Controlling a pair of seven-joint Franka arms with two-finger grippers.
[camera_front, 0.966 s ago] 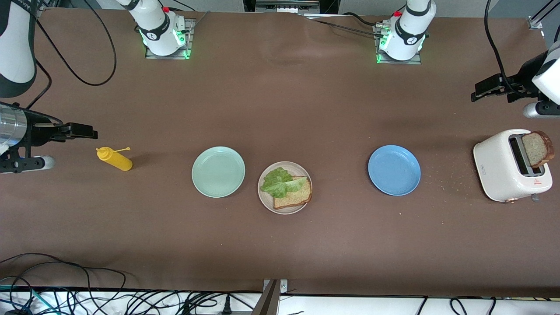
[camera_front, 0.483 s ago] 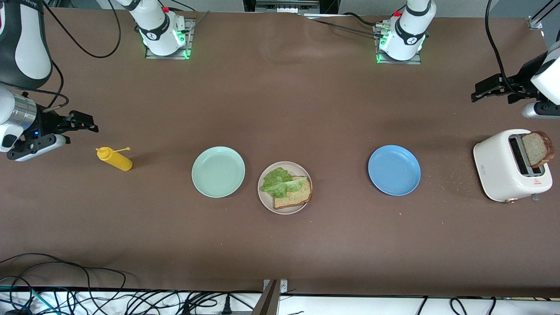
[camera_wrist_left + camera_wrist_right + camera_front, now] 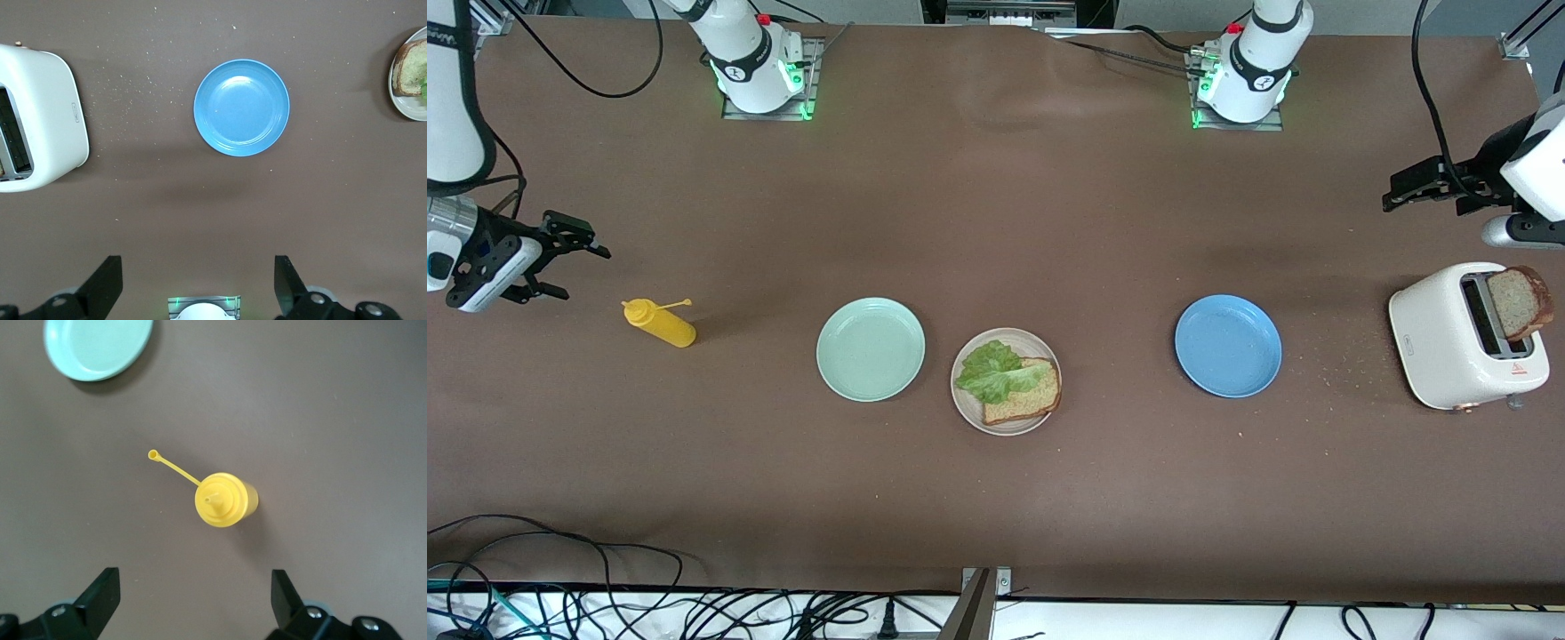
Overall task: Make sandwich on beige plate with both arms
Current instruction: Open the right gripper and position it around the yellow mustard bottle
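Note:
The beige plate (image 3: 971, 416) sits mid-table between two other plates. On it lies one brown bread slice (image 3: 1028, 397) with a green lettuce leaf (image 3: 992, 373) on top, overhanging toward the mint plate. A second bread slice (image 3: 1519, 302) sticks up from the white toaster (image 3: 1449, 342). My left gripper (image 3: 1394, 190) hangs open and empty over bare table close to the toaster. My right gripper (image 3: 580, 271) hangs open and empty over the table by the yellow squeeze bottle (image 3: 660, 323). The left wrist view catches the beige plate's edge (image 3: 407, 107) and its bread (image 3: 408, 67).
A mint-green plate (image 3: 871, 348) lies beside the beige plate toward the right arm's end, and a blue plate (image 3: 1228, 346) toward the left arm's end. Crumbs are scattered between the blue plate and the toaster. Cables hang at the table's front edge.
My right gripper has swung back toward the table's end and tilted to point down by the yellow bottle. The left gripper has hardly moved. Nothing on the table shifted.

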